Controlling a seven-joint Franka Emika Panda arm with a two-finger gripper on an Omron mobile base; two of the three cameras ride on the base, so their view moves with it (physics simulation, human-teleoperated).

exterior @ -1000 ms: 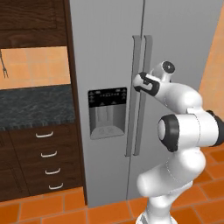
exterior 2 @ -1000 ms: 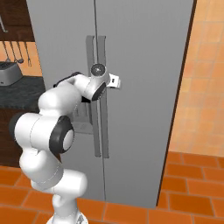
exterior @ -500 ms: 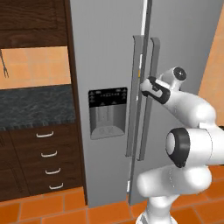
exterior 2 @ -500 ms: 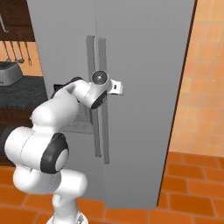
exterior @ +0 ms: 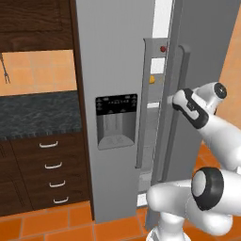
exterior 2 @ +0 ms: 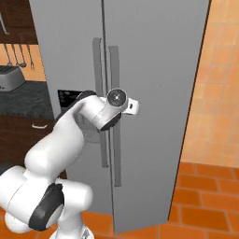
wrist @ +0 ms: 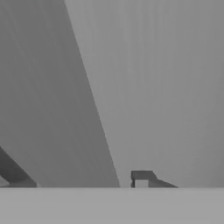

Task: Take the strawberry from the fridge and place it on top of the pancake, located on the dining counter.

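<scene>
The grey fridge (exterior: 113, 56) fills the middle of both base views, and its right door (exterior: 202, 52) stands ajar. Through the gap I see white shelves with a tiny dark-red strawberry (exterior: 163, 48) high up. My gripper (exterior: 175, 100) is at the right door's long vertical handle (exterior: 181, 66), about halfway up. In the hand view the gripper (wrist: 78, 177) has its jaws apart, a dark fingertip (wrist: 142, 176) on one side of the grey handle band (wrist: 65, 109). The fridge (exterior 2: 154, 56) looks ajar from the right side. The pancake and the dining counter are out of view.
A small orange-yellow fruit (exterior: 151, 79) sits on a lower fridge shelf. Dark wood drawers (exterior: 47, 169) under a black counter (exterior: 37, 113) stand left of the fridge, with a toaster (exterior 2: 9, 77) there. Orange tiled floor (exterior 2: 205, 210) lies to the right.
The right fridge door has swung from shut to ajar, showing the shelves inside. My gripper has come back and to the right along with its handle.
</scene>
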